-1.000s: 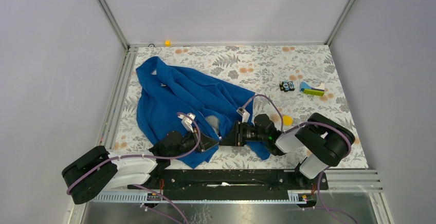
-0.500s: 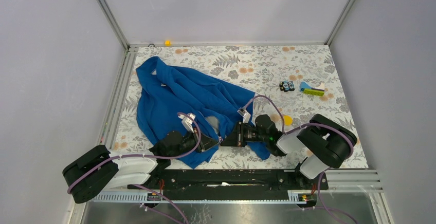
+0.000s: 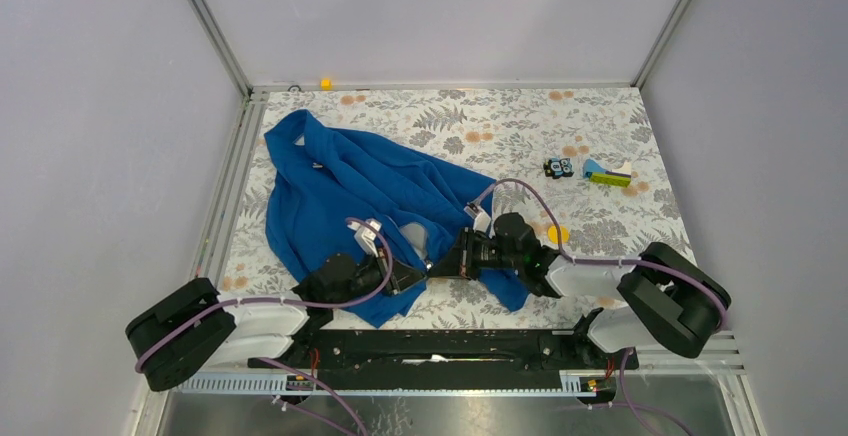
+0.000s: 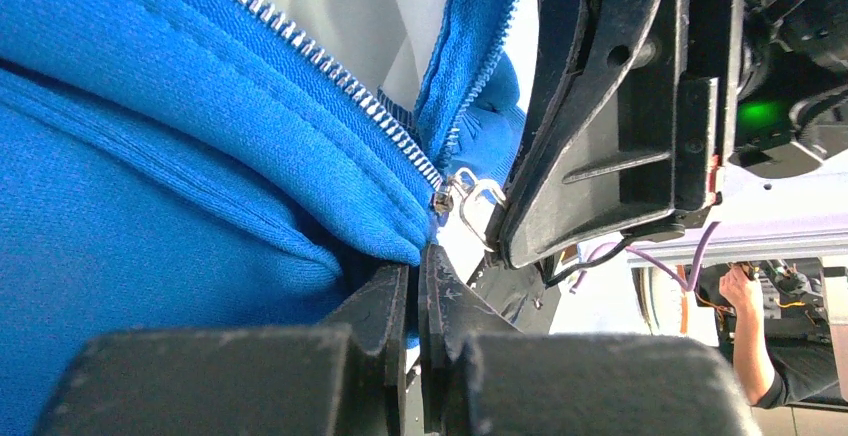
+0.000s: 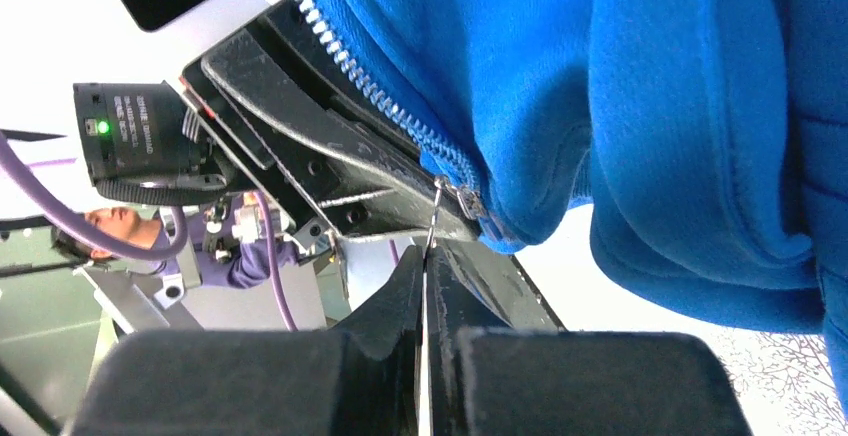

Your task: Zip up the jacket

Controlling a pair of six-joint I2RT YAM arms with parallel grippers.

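The royal-blue jacket point(image 3: 350, 191) lies crumpled on the left half of the table, with white lining point(image 3: 418, 241) showing at its open front. My left gripper point(image 3: 408, 276) is shut on the blue hem fabric point(image 4: 330, 226) just below the zipper's bottom end, with jaws point(image 4: 420, 261) pressed together. The silvery zipper pull point(image 4: 472, 196) sits right beside it. My right gripper point(image 3: 452, 261) faces the left one and is shut on that thin metal pull point(image 5: 432, 218), with jaws point(image 5: 424, 261) closed. Zipper teeth point(image 5: 370, 81) run up and away, unjoined above.
The table has a floral cloth point(image 3: 520, 126). A small black-and-blue toy point(image 3: 558, 167) and a green, blue and white piece point(image 3: 608, 175) lie at the back right. A yellow disc point(image 3: 559, 233) lies by my right wrist. An orange bit point(image 3: 326, 83) sits on the back rail.
My right arm's elbow has swung out to the right and lower. Its gripper stays at the zipper, shifted slightly up. The left arm has barely moved.
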